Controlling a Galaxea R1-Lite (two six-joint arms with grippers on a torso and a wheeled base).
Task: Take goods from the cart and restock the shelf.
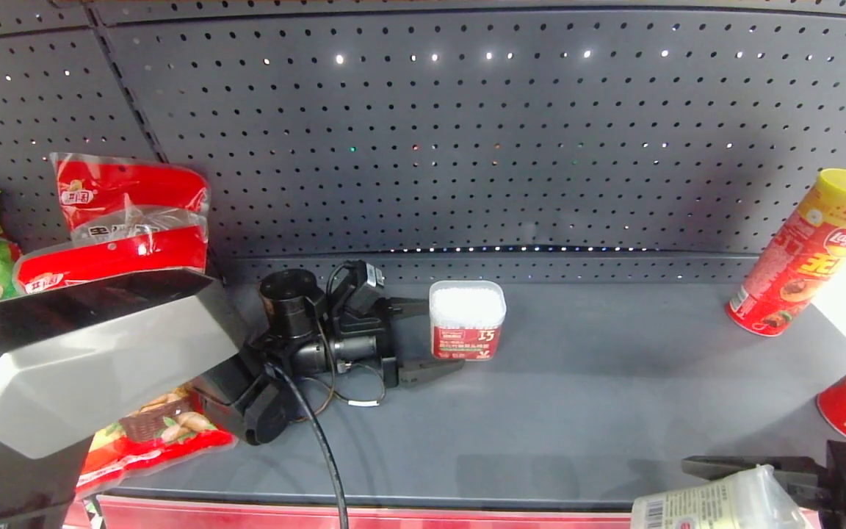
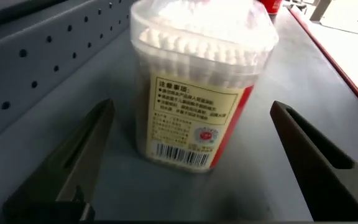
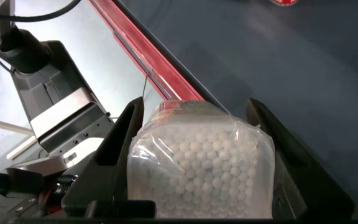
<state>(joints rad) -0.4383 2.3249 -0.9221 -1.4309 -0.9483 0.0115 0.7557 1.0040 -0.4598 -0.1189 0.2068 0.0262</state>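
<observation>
Done: swab box (image 1: 467, 320) stands on shelf (image 1: 577, 411), left gripper (image 1: 439, 336) spread wide about it, not touching | Left: right gripper (image 3: 194, 109) clamps second swab box near shelf's front edge, not yet placed

Shelf (image 1: 577, 382) evenly lit, soft shadows. Blown-out white patch at right edge beside chip can (image 1: 805, 253). Light pinpoints through pegboard (image 1: 467, 147) holes. Fisheye bend at edges.

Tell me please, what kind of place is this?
Probably a shop aisle: a grey shelf with a pegboard back holds packaged goods, such as snack bags, a chip can and a cotton swab box.
</observation>
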